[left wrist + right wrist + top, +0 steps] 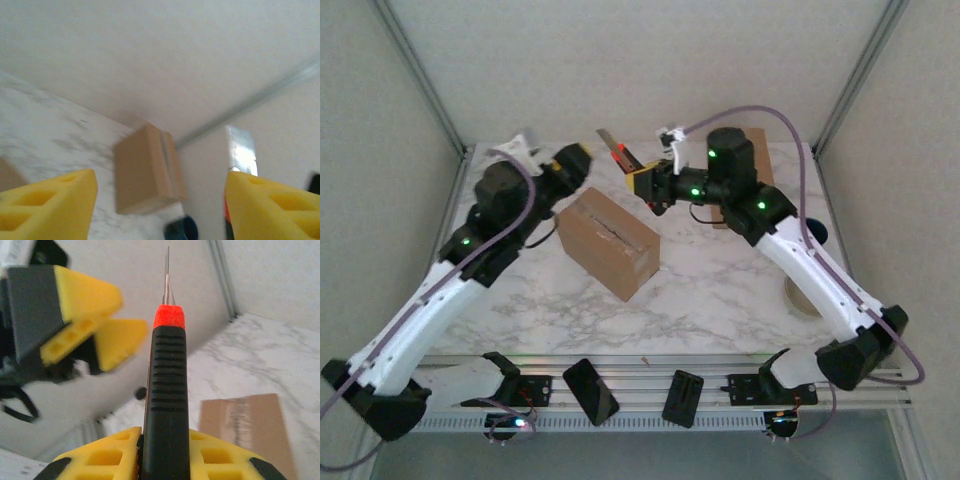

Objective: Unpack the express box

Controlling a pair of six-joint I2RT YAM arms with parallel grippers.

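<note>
1. Top view: the express box (608, 240) sits mid-table (720, 290), its long axis running from 10 to 4 o'clock. My left gripper (572, 163) hangs just off its 11 o'clock end, clear of it. My right gripper (642, 184) is at its 1 o'clock, clenched on a knife (618, 155) whose blade points to 10 o'clock.
2. Left wrist: the fingers (50, 205) are released and spread wide, with nothing between them. A brown sliver (6, 175) at 9 o'clock may be the box; I cannot tell.
3. Right wrist: the fingers (95, 460) grasp the knife's handle, blade toward 12 o'clock. Cardboard (245, 425) lies at 4 o'clock; whether it is the box, I cannot tell.
</note>
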